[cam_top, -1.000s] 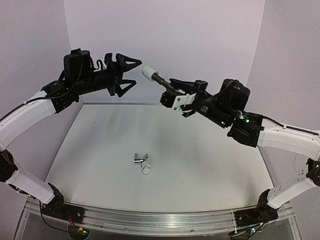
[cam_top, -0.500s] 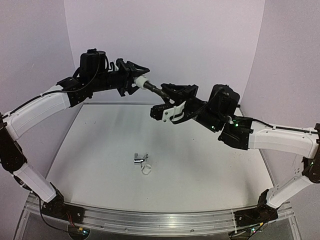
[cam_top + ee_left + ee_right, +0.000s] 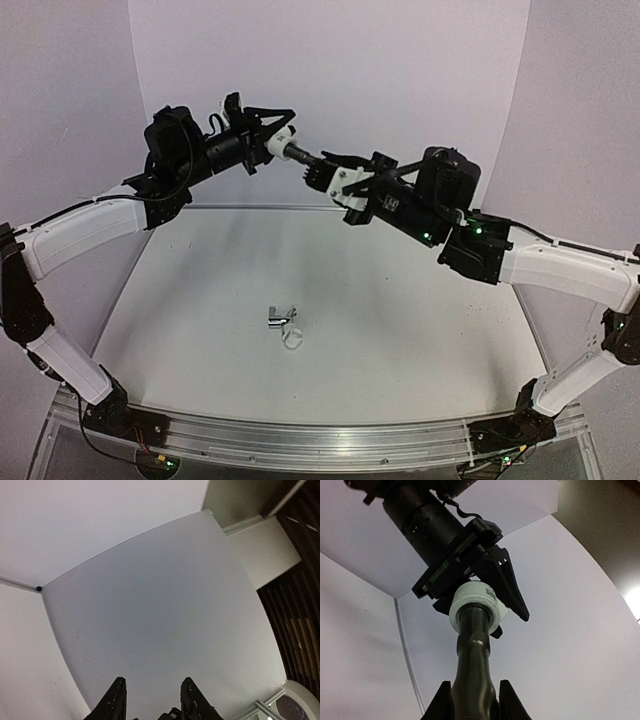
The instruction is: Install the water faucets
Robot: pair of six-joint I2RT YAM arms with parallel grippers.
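Both arms are raised above the table. My right gripper is shut on the body of the matte black water faucet. The faucet's stem end sits in a white pipe fitting. My left gripper is closed around that fitting from the other side, one finger lying along it. In the left wrist view the left gripper shows only two fingertips against the wall; the fitting is below the picture's edge. A shiny chrome water faucet lies on the table.
A small white ring lies right next to the chrome faucet on the grey table. White walls close the table in at the back and both sides. A metal rail runs along the near edge.
The left gripper came in from the left and closed around the white fitting. The right arm moved the black faucet up and to the left to meet it.
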